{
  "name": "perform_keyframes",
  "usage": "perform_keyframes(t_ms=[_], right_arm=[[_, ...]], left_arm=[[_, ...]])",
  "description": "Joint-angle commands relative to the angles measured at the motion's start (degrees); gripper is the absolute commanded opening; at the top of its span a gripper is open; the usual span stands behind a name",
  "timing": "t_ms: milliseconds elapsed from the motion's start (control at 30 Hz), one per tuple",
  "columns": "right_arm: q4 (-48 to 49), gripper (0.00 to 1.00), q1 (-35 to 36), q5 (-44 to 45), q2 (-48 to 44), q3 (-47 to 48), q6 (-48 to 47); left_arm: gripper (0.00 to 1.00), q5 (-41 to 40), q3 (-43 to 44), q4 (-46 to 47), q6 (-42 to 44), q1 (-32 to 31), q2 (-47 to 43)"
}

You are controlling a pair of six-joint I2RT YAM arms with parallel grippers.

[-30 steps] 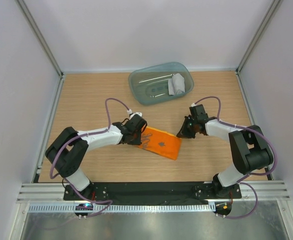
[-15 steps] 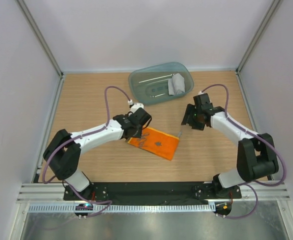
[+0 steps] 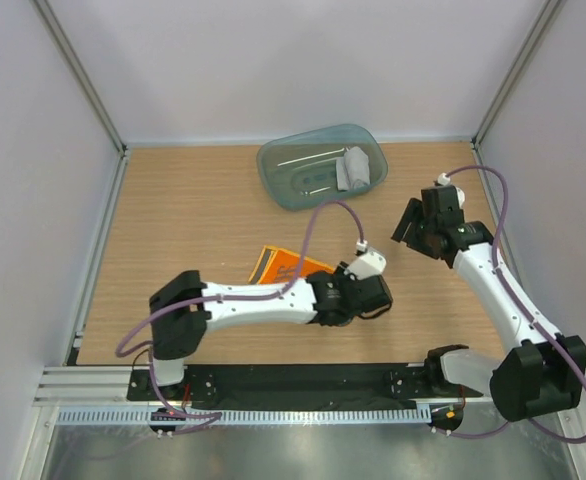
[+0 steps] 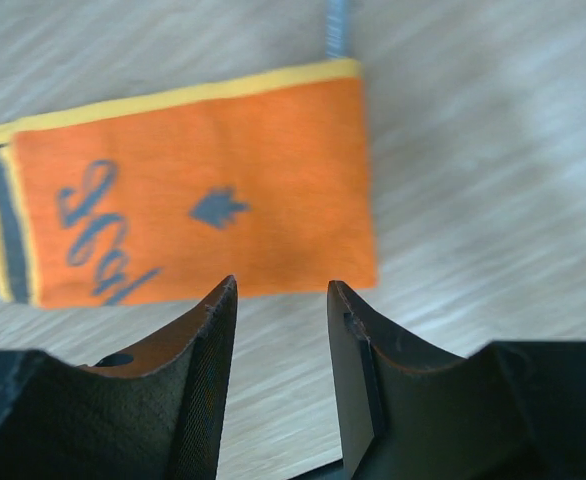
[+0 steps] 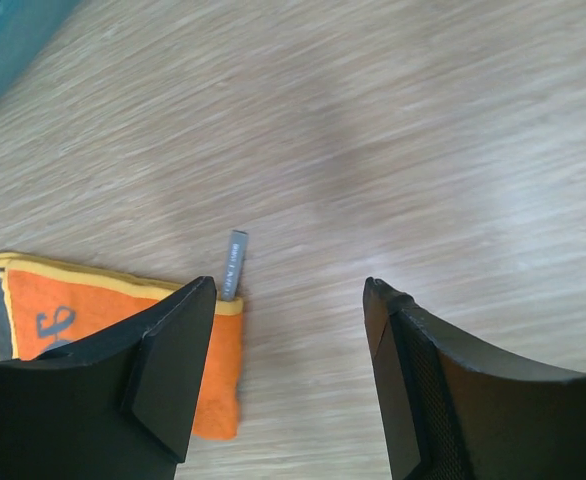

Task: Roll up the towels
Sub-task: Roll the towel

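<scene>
Though unheld, towel [image 4: 193, 200] beyond end effector [image 4: 281, 289]

I see the whole table [image 3: 193, 200] steeply from overhead; both wrist cameras look down close, sharing the orange towel [image 4: 273, 170]

One towel [image 3: 354, 168] lies in the right end of the tray [image 3: 278, 180], far on the table [image 3: 173, 210]. The other towel [image 3: 278, 265] lies flat nearer, mid-table.

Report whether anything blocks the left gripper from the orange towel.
Nothing visible does. The left gripper, jaws open, hangs right at the edge of the orange towel, which lies flat on the wooden table.
</scene>
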Motion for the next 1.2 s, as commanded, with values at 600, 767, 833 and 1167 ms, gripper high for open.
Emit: perform_keyframes(t_ms=[600,767,833,1167], right_arm=[[-4.7,0.66,-6.3,-2.7,-5.5,-1.8,-1.6],[-4.7,0.66,-6.3,-3.1,-5.1,-1.8,-1.6],[-4.7,0.66,-6.3,-3.4,-4.9,-1.7,-1.7],[-4.6,0.66,-6.3,-4.8,-4.5,-1.6,-1.8]], left_arm=[[0.43,1.7,5.9,0.1,-1.8,-4.4,15.2],[0.44,1.6,5.7,0.9,-1.8,-4.4,16.5],[0.45,1.5,4.7,2.1,-1.8,-4.3,16.6],[0.29,3.8,-2.5,8.4,-2.5,-2.6,14.8]])
